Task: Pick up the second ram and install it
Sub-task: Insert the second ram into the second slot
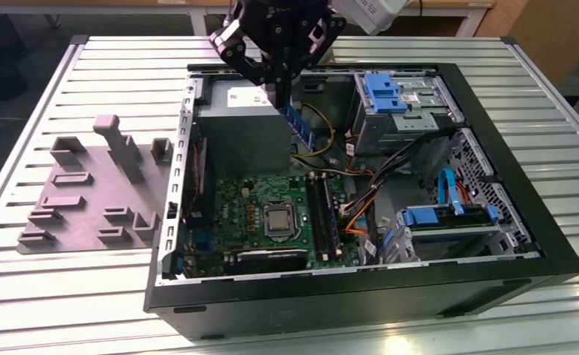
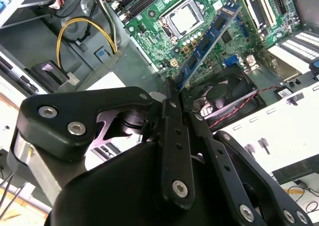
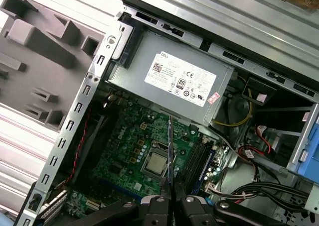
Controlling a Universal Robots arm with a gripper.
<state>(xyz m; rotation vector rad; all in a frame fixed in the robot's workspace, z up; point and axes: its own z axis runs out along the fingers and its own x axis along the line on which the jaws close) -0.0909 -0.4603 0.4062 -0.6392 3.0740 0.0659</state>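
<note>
Exterior view: my end effector (image 1: 281, 92) pinching second ram (image 1: 300, 132) by upper end; it hangs below, above open case (image 1: 368, 287).
Second wrist view: second ram (image 2: 209, 41) projects beyond end effector (image 2: 173, 90), over motherboard (image 2: 164, 47).
First wrist view: second ram (image 3: 170, 151) edge-on.
Likely light, stiff, fragile; grip edges.

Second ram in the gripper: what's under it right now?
The second ram hangs, clamped in the gripper, above the motherboard, between the CPU socket and the memory slots in the first wrist view. The stick hides the board strip directly beneath.
</note>
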